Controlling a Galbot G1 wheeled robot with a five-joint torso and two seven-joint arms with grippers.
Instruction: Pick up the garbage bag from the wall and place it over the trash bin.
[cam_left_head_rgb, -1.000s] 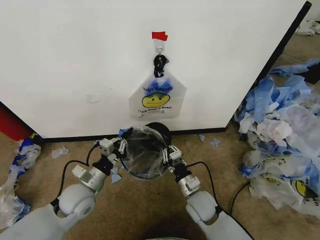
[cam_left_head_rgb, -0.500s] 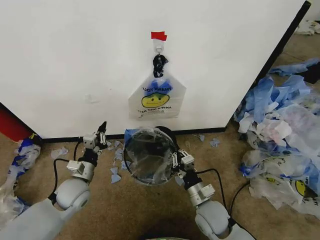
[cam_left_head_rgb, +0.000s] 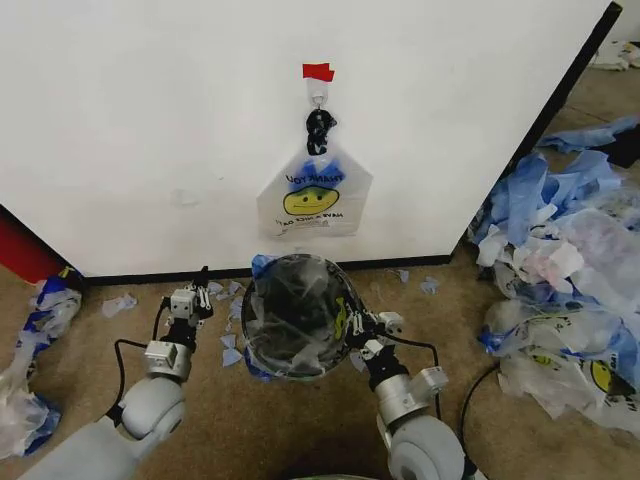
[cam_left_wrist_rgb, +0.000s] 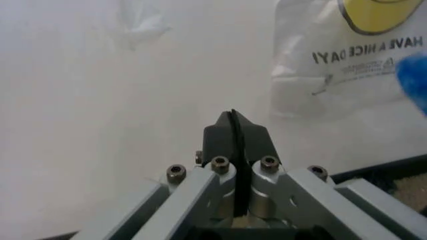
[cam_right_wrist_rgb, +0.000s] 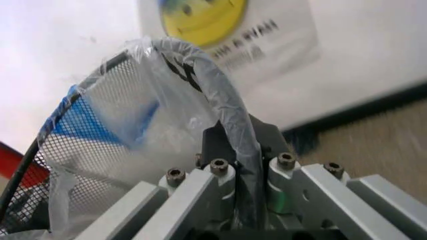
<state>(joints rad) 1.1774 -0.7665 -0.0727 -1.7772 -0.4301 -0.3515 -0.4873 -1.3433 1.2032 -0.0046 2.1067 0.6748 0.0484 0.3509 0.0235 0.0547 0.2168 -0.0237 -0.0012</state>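
Two grippers are seen low in the head view, one on each side of the trash bin (cam_left_head_rgb: 297, 315). The right gripper (cam_left_head_rgb: 352, 331) is pressed together on the bin's plastic-covered rim, which is pinched between its fingers in the right wrist view (cam_right_wrist_rgb: 230, 135). The bin is seen tipped, its mouth turned up toward the head camera, and it is lined with a clear plastic film with blue patches. The left gripper (cam_left_head_rgb: 192, 295) is held apart from the bin, just left of it over the floor (cam_left_head_rgb: 300, 420), with its fingers (cam_left_wrist_rgb: 233, 135) pressed together on nothing and pointed toward the wall (cam_left_head_rgb: 150, 120).

The garbage bag (cam_left_head_rgb: 314, 196) is hung by its knotted black handles from a hook (cam_left_head_rgb: 318, 98) on the wall, under a strip of red tape (cam_left_head_rgb: 318, 72), directly above and behind the bin. Its yellow smiley face and dark print are seen in reverse through the film, faced toward the wall. Small blue scraps (cam_left_head_rgb: 232, 352) are scattered on the floor near the bin, and a heap of crumpled bags (cam_left_head_rgb: 565, 270) is piled to the right.
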